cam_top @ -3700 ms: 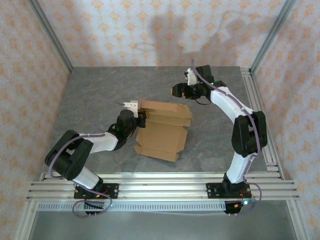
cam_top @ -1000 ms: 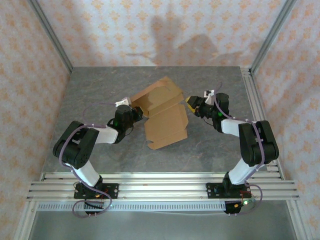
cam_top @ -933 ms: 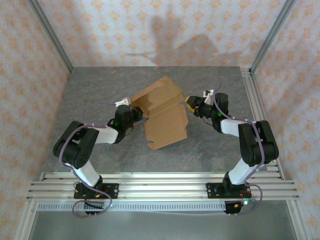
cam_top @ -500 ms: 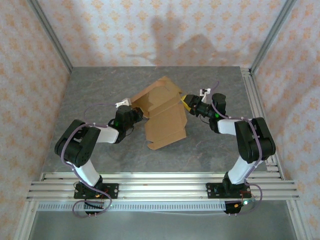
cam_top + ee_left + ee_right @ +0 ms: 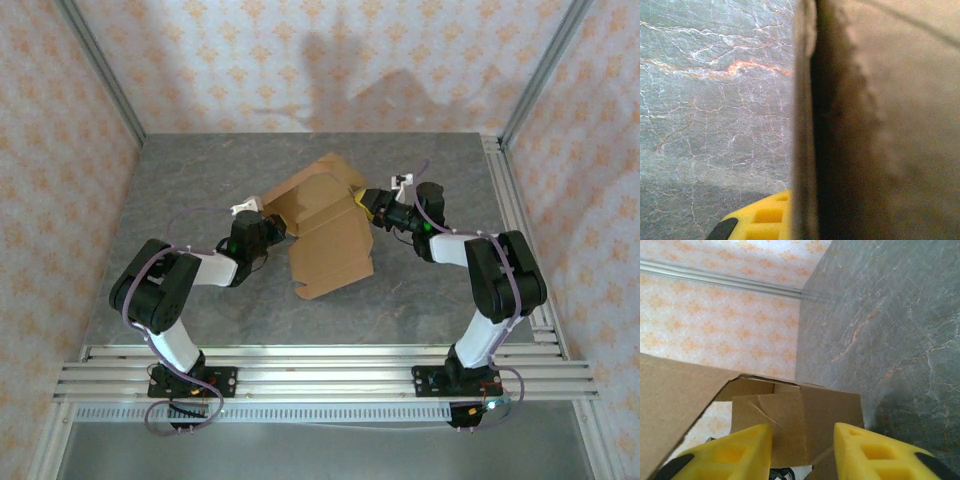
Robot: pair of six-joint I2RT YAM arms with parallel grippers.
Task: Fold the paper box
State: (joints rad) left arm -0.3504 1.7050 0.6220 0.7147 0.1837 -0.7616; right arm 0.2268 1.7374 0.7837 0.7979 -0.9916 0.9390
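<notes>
The paper box [image 5: 325,225] is a brown cardboard sheet, partly folded, its far half tilted up off the table. My left gripper [image 5: 278,228] is shut on its left edge. In the left wrist view the cardboard edge [image 5: 802,125] runs upright next to one yellow finger [image 5: 760,220]; the other finger is hidden behind the sheet. At the box's right side my right gripper [image 5: 370,205] stands open. In the right wrist view a small flap [image 5: 790,425] lies between and just beyond the two yellow fingers [image 5: 735,452], which stand apart from it.
The grey marbled table [image 5: 200,170] is walled by patterned panels. Aluminium rails run along the right edge [image 5: 515,220] and the near edge [image 5: 320,375]. Both arms lie low, elbows near the front corners.
My right gripper has slid left up to the box's right flap and its jaws have narrowed. The left gripper and the box have held still over the last second.
</notes>
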